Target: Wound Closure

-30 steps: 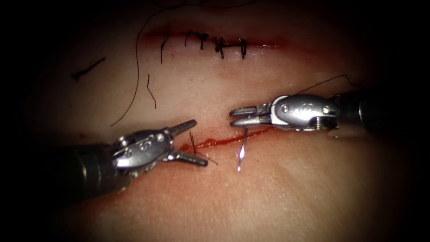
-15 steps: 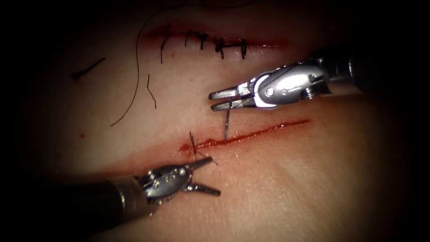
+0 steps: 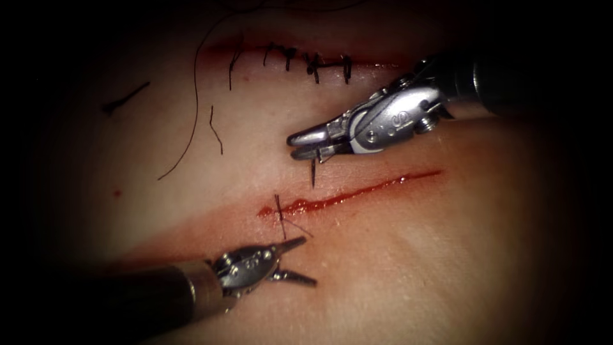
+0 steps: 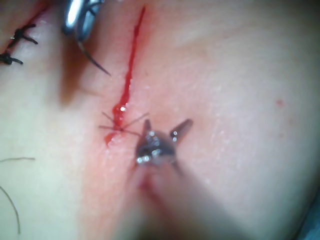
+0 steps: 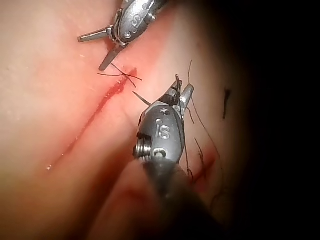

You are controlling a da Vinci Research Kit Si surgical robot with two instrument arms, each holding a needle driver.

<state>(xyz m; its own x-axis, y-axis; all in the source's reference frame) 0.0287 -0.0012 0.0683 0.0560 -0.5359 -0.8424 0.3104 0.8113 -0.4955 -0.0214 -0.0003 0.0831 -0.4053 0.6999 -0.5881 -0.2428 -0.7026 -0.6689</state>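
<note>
The needle (image 3: 313,172) hung clear of the tissue (image 3: 447,255), clamped in the fingers of the right tool (image 3: 305,145) near one end of its curve, with the rest of the curve and the free tip pointing down toward the open cut (image 3: 357,191) and stopping just short of it. In the left wrist view the needle (image 4: 94,59) arced away from those shut fingers, its tip in the air beside the cut (image 4: 129,75). The right tool sat above the cut, between it and the older sutured wound (image 3: 306,61) farther up the tissue.

At the left end of the cut a finished stitch (image 3: 280,214) crossed the red line, short cut ends of thread splaying from its knot (they showed as a small star in the left wrist view (image 4: 120,125)). Red fluid (image 3: 306,204) lay along the cut and pooled near that stitch.

Below the stitch, the left tool (image 3: 305,260) hovered with its fingers apart, holding nothing, the upper finger pointing toward the knot without touching it.

Up and left of the cut a long loose thread (image 3: 195,108) curved across the tissue, with two short cut pieces (image 3: 124,97) near it.
</note>
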